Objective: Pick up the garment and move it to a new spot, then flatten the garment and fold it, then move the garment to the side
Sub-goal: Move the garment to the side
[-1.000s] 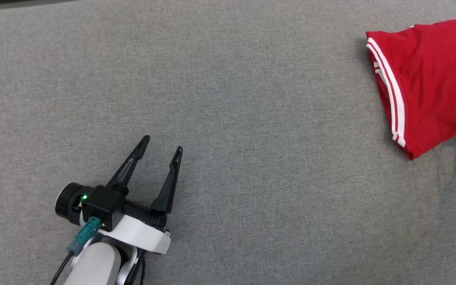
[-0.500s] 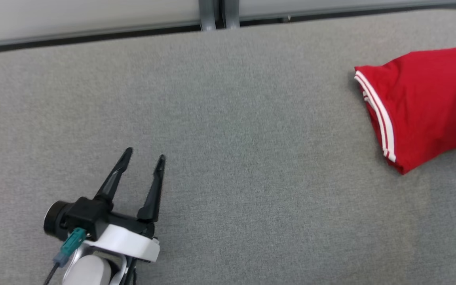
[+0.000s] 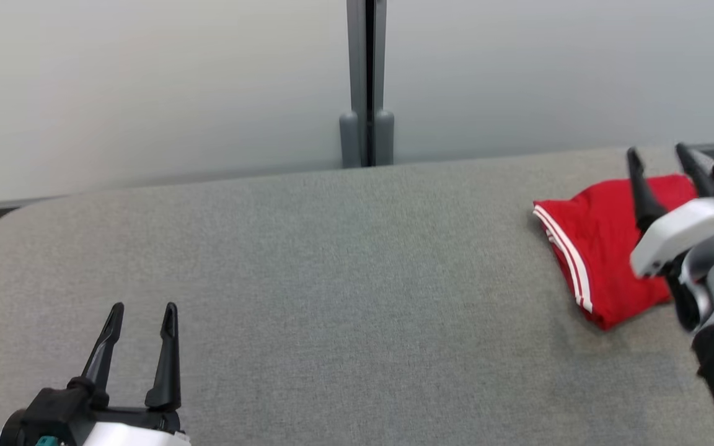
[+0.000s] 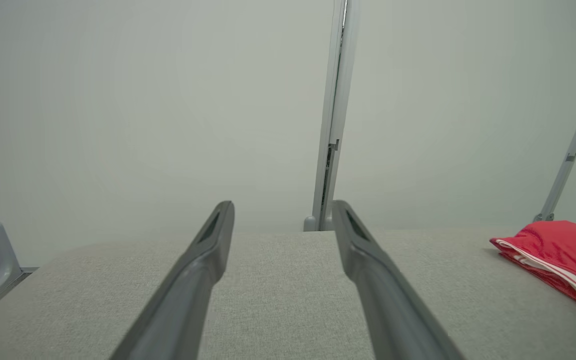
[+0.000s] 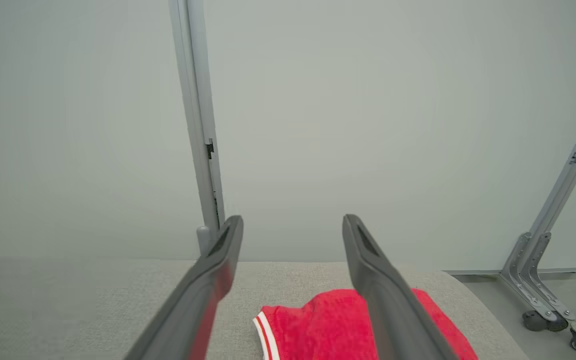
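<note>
The right gripper (image 3: pixel 657 150) stands wide at 3 o'clock in the head view. Its two dark fingers are spread, point toward 12 o'clock, and have nothing between them. A second ago it was shut and out of the head view, so it has only just let go. In the right wrist view the fingers sit above the red cloth, which lies at 6 o'clock between and beneath them. Whether a fingertip grazes the fabric cannot be told.

The garment (image 3: pixel 599 248) lies just beyond that gripper as a compact folded packet near the surface's (image 3: pixel 357 279) 3 o'clock edge. Its white-striped trim faces 9 o'clock. It keeps the same folded shape as before.

The left gripper (image 3: pixel 144 308) is well apart at 7 o'clock, also wide and empty, as it was a second ago.

The head camera has tilted up, so the pale wall (image 3: pixel 146 93) and grey post (image 3: pixel 366 80) now show at 12 o'clock. That shift belongs to the camera and is not a move of the cloth.

With the garment folded, set to the side and released, the task looks essentially finished. What remains seems to be only clearing the right arm without dragging the fold open.
</note>
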